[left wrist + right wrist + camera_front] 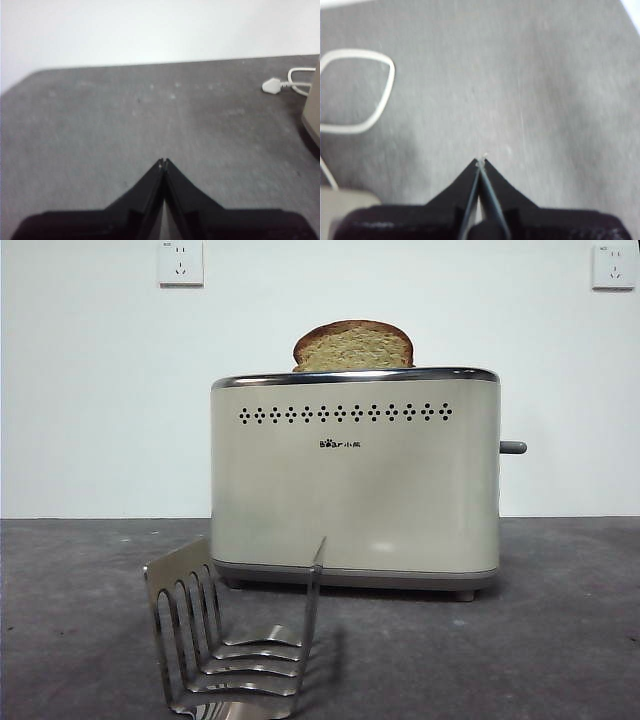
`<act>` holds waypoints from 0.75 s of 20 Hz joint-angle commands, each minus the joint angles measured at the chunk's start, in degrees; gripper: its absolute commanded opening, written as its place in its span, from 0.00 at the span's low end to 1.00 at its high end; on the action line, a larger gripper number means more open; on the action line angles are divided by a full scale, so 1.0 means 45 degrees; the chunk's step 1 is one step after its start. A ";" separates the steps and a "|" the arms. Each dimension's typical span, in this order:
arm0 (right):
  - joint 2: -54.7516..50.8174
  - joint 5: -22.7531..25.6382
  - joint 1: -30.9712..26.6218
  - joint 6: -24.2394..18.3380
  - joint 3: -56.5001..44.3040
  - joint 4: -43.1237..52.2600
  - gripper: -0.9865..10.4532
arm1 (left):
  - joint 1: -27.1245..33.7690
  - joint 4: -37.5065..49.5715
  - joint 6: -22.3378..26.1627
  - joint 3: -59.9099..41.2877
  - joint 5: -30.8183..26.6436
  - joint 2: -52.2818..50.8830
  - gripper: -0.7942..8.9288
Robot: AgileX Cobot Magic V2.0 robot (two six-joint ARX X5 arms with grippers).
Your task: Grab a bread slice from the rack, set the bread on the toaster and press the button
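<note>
The slice of bread [353, 346] stands upright in the top slot of the cream toaster [355, 475], its rounded brown crust showing above the chrome rim. The grey button [513, 447] sticks out from the toaster's right side. In front of the toaster stands the steel rack [232, 635], with nothing in its slots. Neither arm shows in the front view. My left gripper [163, 161] is shut over bare grey table, a corner of the toaster [312, 120] at the picture's edge. My right gripper [481, 161] is shut over the table too, holding nothing.
The toaster's white cord and plug [280, 85] lie on the table behind it; a loop of the cord [357, 90] shows in the right wrist view. Two white wall sockets [180, 262] [613, 266] sit high on the back wall.
</note>
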 commanded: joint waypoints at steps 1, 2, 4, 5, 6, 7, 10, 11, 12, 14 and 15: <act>0.0053 0.0053 0.0000 -0.0097 0.0019 0.0379 0.09 | -0.0029 -0.0087 -0.0384 -0.0136 0.0000 -0.0058 0.08; 0.0053 0.0053 0.0000 -0.0097 0.0019 0.0500 0.09 | -0.0034 -0.0131 -0.0393 -0.0136 0.0000 -0.0058 0.08; 0.0053 0.0053 0.0000 -0.0097 0.0019 0.0661 0.09 | -0.0151 -0.0146 -0.0355 -0.0136 0.0005 -0.0058 0.08; 0.0053 0.0053 0.0000 -0.0097 0.0019 0.0641 0.09 | -0.0228 -0.0151 -0.0160 -0.0136 0.0005 -0.0058 0.08; 0.0053 0.0053 0.0000 -0.0097 0.0019 0.0631 0.09 | -0.0257 -0.0146 0.0126 -0.0136 0.0010 -0.0058 0.08; 0.0053 0.0053 0.0000 -0.0097 0.0019 0.0641 0.09 | -0.0257 -0.0146 0.0180 -0.0136 0.0053 -0.0058 0.08; 0.0053 0.0053 0.0000 -0.0097 0.0019 0.0636 0.09 | -0.0257 -0.0078 0.0136 -0.0136 0.0097 0.0005 0.08; 0.0053 0.0053 -0.0005 -0.0097 0.0019 0.0636 0.09 | -0.0257 -0.0078 0.0136 -0.0136 0.0102 0.0063 0.08; 0.0053 0.0053 -0.0005 -0.0097 0.0019 0.0636 0.09 | -0.0257 -0.0078 0.0136 -0.0136 0.0102 0.0112 0.08; 0.0053 0.0053 -0.0005 -0.0097 0.0019 0.0636 0.09 | -0.0257 -0.0078 0.0141 -0.0136 0.0102 0.0180 0.08; 0.0053 0.0053 -0.0005 -0.0097 0.0019 0.0636 0.09 | -0.0257 -0.0078 0.0136 -0.0136 0.0097 0.0219 0.08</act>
